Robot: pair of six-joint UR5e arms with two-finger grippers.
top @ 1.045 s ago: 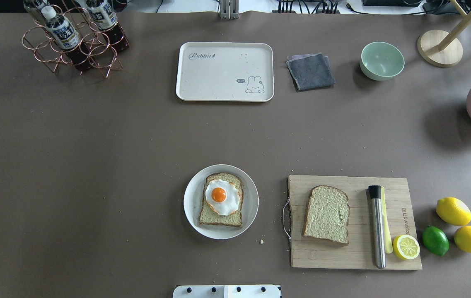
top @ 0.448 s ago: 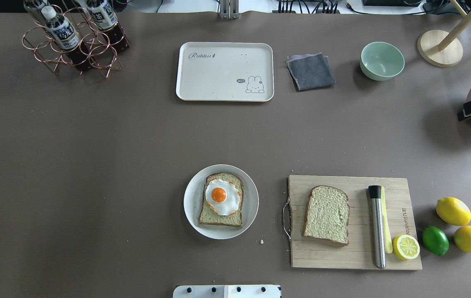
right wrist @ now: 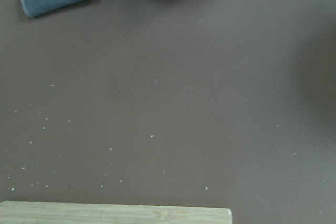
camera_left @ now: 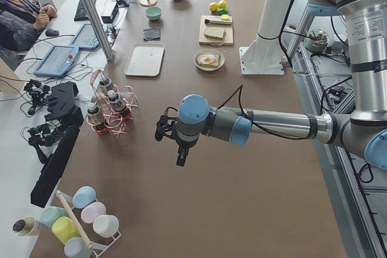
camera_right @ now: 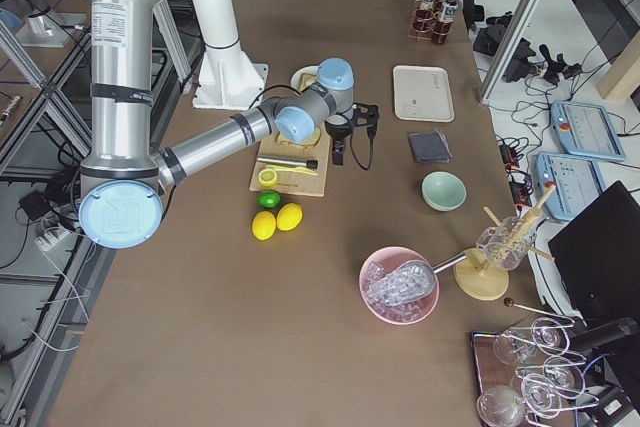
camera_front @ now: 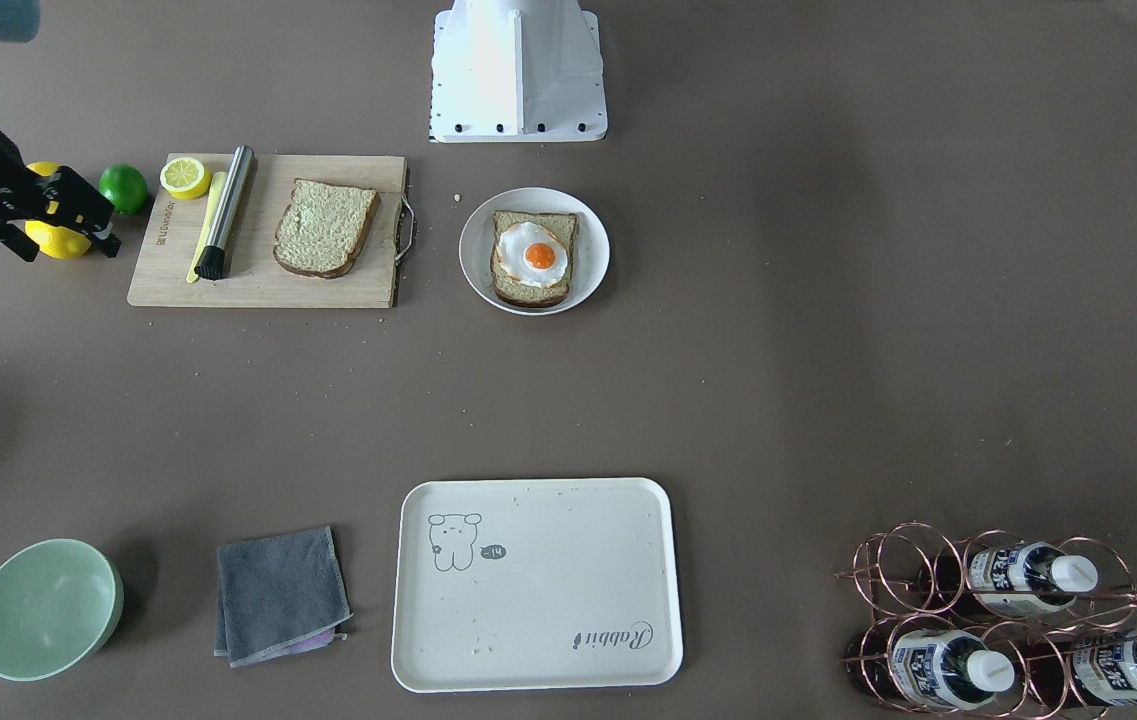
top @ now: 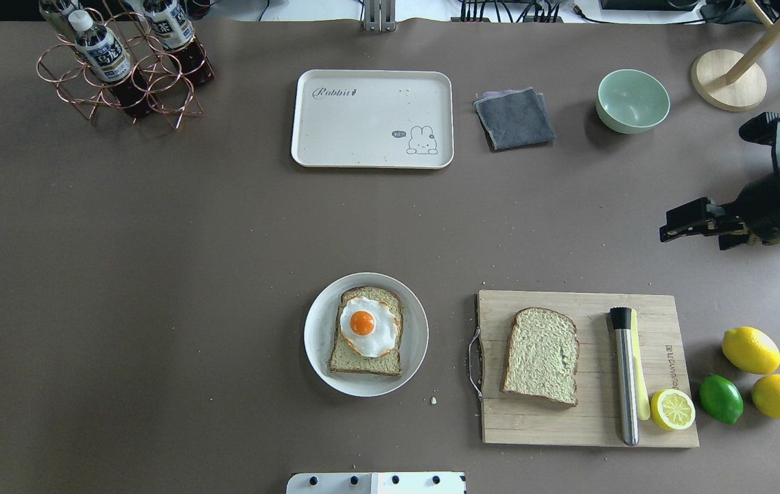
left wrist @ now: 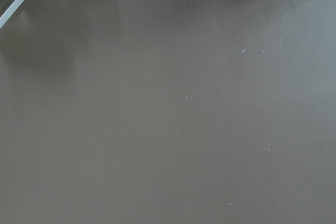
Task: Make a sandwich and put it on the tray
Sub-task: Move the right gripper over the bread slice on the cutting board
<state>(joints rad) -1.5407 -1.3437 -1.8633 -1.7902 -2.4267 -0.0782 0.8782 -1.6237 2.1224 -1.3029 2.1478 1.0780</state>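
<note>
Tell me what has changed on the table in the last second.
The right gripper has come in from the right edge of the overhead view, moving left toward the space beyond the cutting board. It looks open and holds nothing. Nothing was taken hold of or let go. The egg-topped slice on the plate, the plain slice on the board and the tray lie as before.

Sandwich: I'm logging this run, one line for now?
plain slice on board | egg slice on plate | tray bare | right gripper open, empty
</note>
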